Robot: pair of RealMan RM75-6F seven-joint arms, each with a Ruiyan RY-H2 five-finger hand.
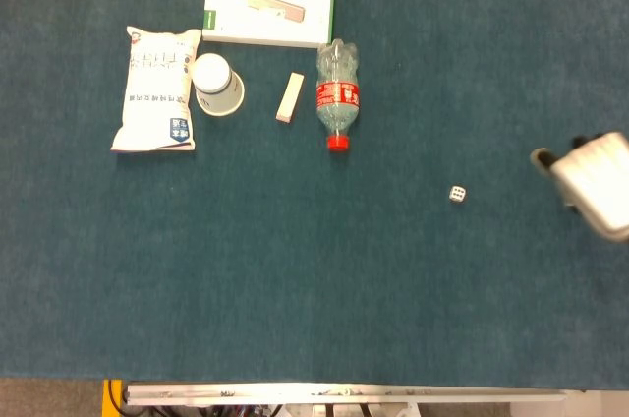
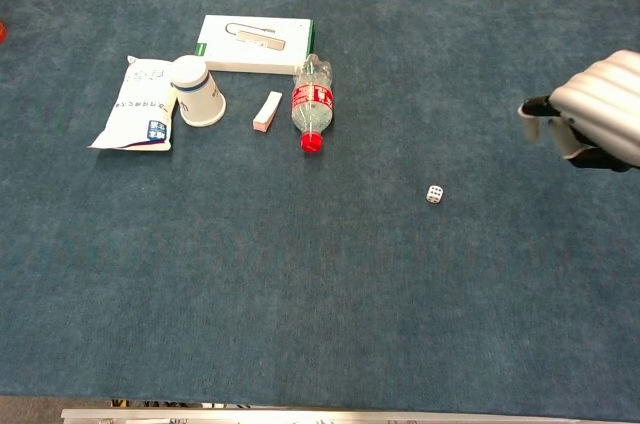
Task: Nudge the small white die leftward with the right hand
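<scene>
The small white die lies alone right of the bench's middle. The right hand, fingers curled on nothing, hangs well apart at the right edge, suggesting the nudge is done.

Ribbed silver-grey right hand with dark inner parts

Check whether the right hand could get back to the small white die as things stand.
Probably yes: the right hand sits right of the die, apart from it, with only bare table between them.
</scene>
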